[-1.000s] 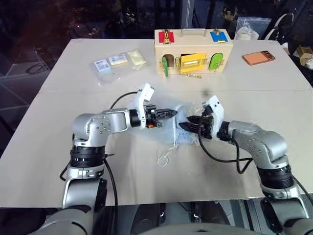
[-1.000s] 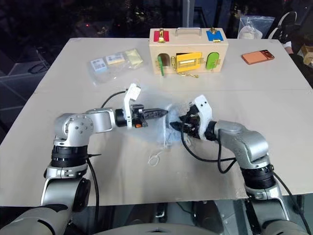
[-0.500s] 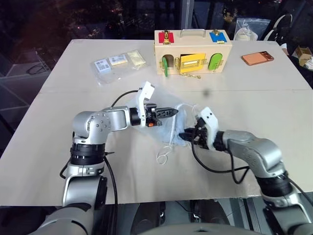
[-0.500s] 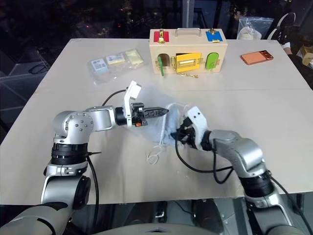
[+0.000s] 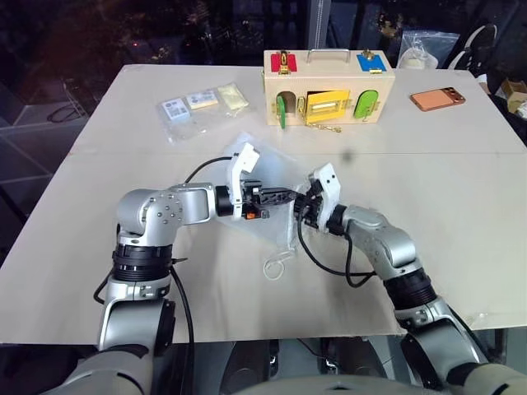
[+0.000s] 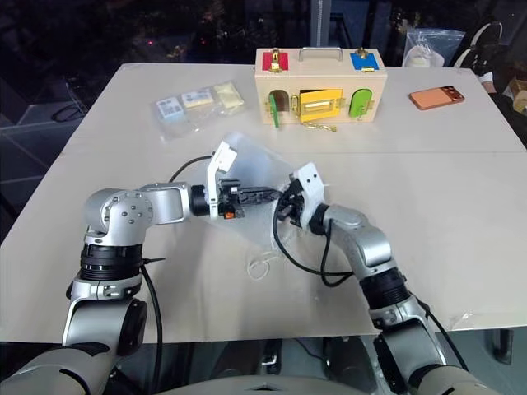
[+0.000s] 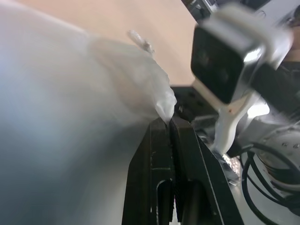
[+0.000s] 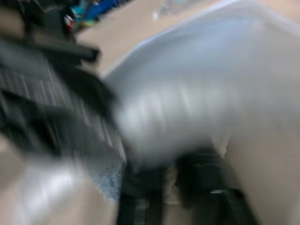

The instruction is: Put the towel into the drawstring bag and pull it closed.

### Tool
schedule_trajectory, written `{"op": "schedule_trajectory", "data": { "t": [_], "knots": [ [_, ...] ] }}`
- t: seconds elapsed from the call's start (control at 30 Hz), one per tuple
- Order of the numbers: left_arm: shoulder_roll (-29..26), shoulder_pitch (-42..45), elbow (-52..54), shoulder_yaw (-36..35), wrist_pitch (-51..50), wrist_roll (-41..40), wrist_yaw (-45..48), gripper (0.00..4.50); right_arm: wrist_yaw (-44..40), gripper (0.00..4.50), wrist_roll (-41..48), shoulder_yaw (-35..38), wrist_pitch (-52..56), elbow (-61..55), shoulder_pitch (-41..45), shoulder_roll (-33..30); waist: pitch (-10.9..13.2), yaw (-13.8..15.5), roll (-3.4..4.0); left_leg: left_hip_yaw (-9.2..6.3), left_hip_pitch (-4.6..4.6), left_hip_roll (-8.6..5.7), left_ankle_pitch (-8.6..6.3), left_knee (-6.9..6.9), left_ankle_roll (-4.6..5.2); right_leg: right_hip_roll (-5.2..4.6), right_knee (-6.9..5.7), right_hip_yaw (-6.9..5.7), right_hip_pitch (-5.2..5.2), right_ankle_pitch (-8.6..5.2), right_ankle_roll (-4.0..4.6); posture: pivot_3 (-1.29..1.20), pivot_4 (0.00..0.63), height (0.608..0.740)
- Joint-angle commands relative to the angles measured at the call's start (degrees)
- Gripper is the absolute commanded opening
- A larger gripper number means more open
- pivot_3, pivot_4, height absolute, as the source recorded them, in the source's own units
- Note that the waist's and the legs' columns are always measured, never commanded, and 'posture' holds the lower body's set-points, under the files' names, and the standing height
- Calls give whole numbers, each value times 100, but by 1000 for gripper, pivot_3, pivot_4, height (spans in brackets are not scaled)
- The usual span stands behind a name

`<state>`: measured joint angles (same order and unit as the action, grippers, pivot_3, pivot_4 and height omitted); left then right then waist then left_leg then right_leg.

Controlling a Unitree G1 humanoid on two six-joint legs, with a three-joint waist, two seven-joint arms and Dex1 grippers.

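Observation:
The drawstring bag (image 5: 265,164) is a sheer white pouch held up off the table between my two grippers. My left gripper (image 5: 284,195) is shut on its rim; the left wrist view shows the black fingers (image 7: 161,154) pinching a fold of the fabric. My right gripper (image 5: 302,207) sits right beside the left fingertips at the same edge of the bag, blurred. A loop of white cord (image 5: 276,265) lies on the table below. A bluish fuzzy patch (image 8: 108,182) shows in the right wrist view; I cannot tell whether it is the towel.
A wooden latch box (image 5: 328,86) stands at the back of the table (image 5: 461,214). A clear packet of cards (image 5: 198,104) lies at the back left, an orange phone (image 5: 437,99) at the back right, and a plastic bag (image 5: 424,45) beyond it.
My right gripper has moved left and closer to the left fingertips. The bag now stands up higher, spread behind the grippers. The left arm has stayed put.

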<state>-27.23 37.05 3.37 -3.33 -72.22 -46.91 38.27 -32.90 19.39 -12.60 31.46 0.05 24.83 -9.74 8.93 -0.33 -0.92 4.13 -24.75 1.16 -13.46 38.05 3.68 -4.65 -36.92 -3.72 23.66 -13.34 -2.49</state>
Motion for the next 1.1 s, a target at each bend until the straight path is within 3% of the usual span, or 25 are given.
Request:
{"op": "schedule_trajectory", "data": {
  "t": [0.03,0.17,0.27,0.4,0.57,0.93,1.1],
  "knots": [
    [-233,137,28,190,460,270,294,0,114,2302,170,193,740,-2193,-494,-698,2,6,2,0,-2,-1,0,0,0,-3,2,0,1,0,0,0,150,740],
    [-280,197,-125,309,758,454,508,0,774,4144,482,455,2067,-3570,-596,-942,1,-55,1,2,11,10,2,-1,-6,-1,-1,4,0,0,0,0,150,740],
    [-240,249,-236,370,855,531,577,0,1339,4144,-95,205,2307,-3461,-480,-993,1,-39,1,-4,26,20,11,-8,-22,7,-14,2,-1,0,3,0,150,740],
    [-164,283,-300,410,912,570,618,0,2286,4144,-640,117,2291,-2617,-168,-238,0,-38,0,-6,25,18,15,-10,-24,18,-19,6,1,3,10,0,150,740],
    [-109,291,-322,411,961,631,607,0,2842,4144,-1309,-20,2230,-2191,48,-72,0,-19,0,-3,9,11,15,-4,-23,16,-15,19,6,4,9,0,150,740],
    [-22,261,-309,326,935,649,519,0,2927,4144,-1928,-56,2550,-2583,-120,-410,0,-35,0,-4,9,12,14,-5,-22,19,-12,-1,6,3,6,0,150,740],
    [31,298,-335,300,912,654,484,0,3007,4144,-2227,-443,2149,-2033,-88,-279,0,-42,-1,-3,11,12,14,-4,-22,21,-14,1,5,3,6,0,150,740]
  ]
}}
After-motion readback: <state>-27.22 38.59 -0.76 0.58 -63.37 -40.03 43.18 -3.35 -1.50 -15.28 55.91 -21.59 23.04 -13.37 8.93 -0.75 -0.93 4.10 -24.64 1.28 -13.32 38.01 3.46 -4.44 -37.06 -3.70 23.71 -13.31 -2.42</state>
